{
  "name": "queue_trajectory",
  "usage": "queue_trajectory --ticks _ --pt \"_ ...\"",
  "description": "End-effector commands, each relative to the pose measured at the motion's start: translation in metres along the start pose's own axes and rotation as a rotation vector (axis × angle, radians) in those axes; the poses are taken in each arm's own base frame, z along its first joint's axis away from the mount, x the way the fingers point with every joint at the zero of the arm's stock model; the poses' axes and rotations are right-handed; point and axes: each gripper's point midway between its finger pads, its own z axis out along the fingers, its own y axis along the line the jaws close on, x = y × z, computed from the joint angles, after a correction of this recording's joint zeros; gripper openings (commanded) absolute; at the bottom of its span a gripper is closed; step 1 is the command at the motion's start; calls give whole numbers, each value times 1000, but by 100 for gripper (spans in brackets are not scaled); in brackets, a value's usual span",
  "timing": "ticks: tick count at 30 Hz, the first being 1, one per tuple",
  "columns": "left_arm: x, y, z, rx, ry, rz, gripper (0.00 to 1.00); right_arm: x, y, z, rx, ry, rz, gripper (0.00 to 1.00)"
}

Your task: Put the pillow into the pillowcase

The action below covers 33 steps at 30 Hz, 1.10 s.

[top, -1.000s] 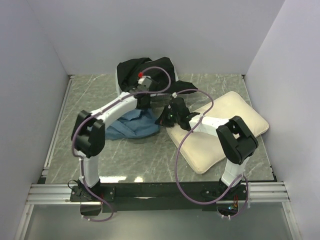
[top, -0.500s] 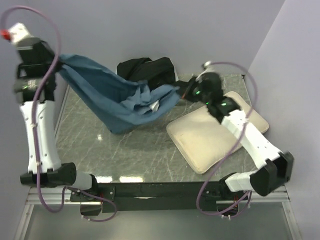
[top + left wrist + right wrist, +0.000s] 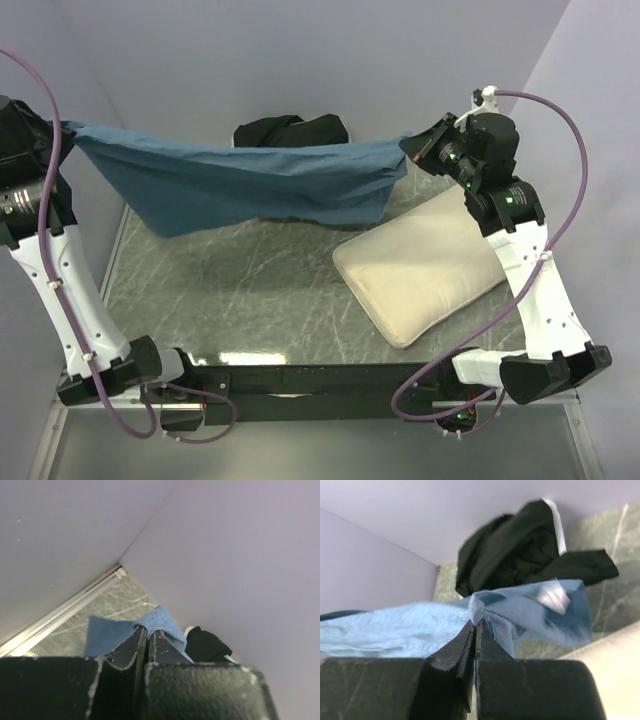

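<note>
You are holding the pillowcase [image 3: 260, 185], thin slate-blue cloth, stretched and sagging in mid-air across the upper frame, the left gripper [image 3: 148, 632] and right gripper [image 3: 475, 626] each clamping an end. The pillow [image 3: 430, 265], plump and cream, is lying lower right on the marbled surface [image 3: 250, 300]. Next you are likely needing the open end facing it.

Top cam: the pillowcase [image 3: 250, 185] hangs across the black cloth [image 3: 290, 130], I only see its upper part. Right wrist cam cuts off the pillow [image 3: 615, 680].
</note>
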Motion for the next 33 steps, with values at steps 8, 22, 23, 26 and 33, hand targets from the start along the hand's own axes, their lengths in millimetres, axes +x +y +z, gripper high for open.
queue_trajectory --ticks 8,22,23,26,33 --pt "15 -8 31 118 121 -116 1 -9 8 7 -28 18 13 0" --pt "11 -30 52 231 153 -155 1 13 34 10 -146 59 21 0" --pt "8 -29 52 223 145 -153 1 36 39 10 -157 95 13 0" --pt "0 -24 53 203 125 -181 1 84 29 3 -124 86 -15 0" --pt "2 43 57 -20 80 -274 1 301 6 -26 -207 344 -1 1"
